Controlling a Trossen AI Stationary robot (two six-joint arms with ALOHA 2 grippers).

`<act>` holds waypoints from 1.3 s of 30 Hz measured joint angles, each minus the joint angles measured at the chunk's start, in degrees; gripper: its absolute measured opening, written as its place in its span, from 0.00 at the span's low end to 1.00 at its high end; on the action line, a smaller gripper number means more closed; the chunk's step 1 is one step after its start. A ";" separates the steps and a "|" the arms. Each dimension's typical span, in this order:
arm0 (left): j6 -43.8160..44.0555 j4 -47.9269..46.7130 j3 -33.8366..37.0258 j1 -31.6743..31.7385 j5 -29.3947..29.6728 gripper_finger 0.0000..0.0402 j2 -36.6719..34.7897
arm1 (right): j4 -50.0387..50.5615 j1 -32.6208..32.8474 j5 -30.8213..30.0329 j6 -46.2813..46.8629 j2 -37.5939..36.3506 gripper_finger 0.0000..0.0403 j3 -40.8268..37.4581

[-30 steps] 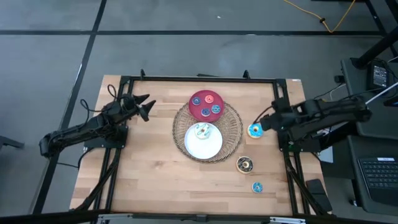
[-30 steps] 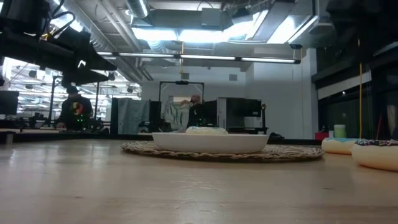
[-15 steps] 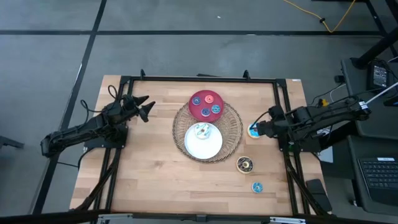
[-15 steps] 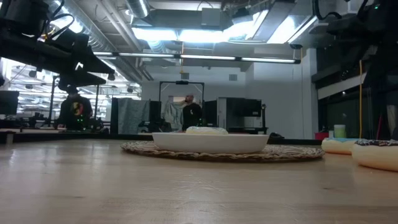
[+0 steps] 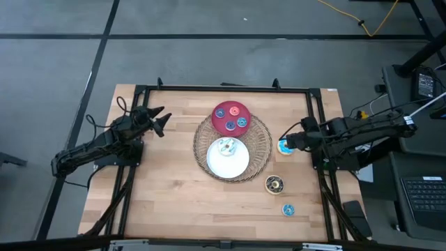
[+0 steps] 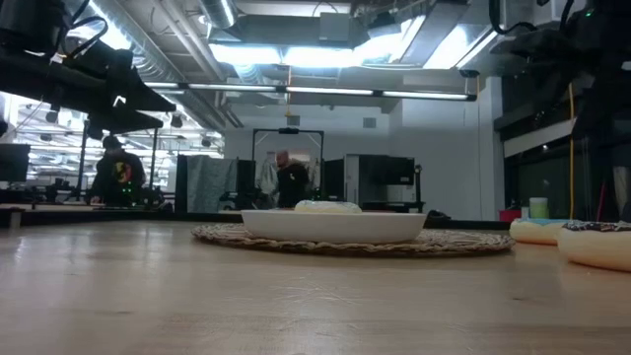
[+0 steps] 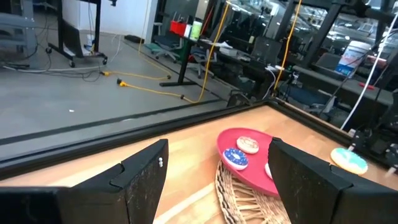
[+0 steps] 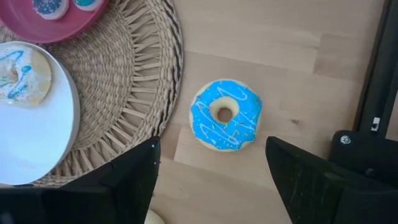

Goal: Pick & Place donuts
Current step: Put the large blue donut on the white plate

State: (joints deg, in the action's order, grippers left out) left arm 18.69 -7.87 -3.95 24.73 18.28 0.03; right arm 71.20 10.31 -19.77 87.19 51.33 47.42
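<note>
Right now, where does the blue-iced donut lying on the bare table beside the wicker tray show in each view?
High view: blue-iced donut right of the wicker tray, just ahead of the right gripper.
Low view: not identifiable.
Left wrist view: far right edge.
Right wrist view: centre, on wood.
Shared landmark: the wicker tray beside it.

In the high view, the right claw (image 5: 291, 141) covers part of the blue donut (image 5: 283, 147) at right centre. The red plate (image 8: 59, 18) is cut off at the right wrist view's upper left edge. The low view's right edge crops a dark-iced donut (image 6: 599, 242).
</note>
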 joint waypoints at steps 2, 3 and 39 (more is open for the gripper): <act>0.00 -0.05 0.00 0.00 0.06 0.66 0.00 | -0.04 0.00 0.00 -0.21 0.00 0.72 0.00; 0.00 -0.05 0.00 0.00 0.03 0.66 0.00 | -0.13 0.00 0.02 -0.23 0.00 0.72 0.00; 0.03 -0.01 0.00 0.00 0.08 0.66 1.07 | -20.62 -23.04 10.89 -26.10 0.26 0.72 -21.54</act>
State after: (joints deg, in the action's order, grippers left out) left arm 18.72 -7.88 -3.95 24.73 18.36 1.10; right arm 50.58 -12.73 -8.88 61.09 51.59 25.88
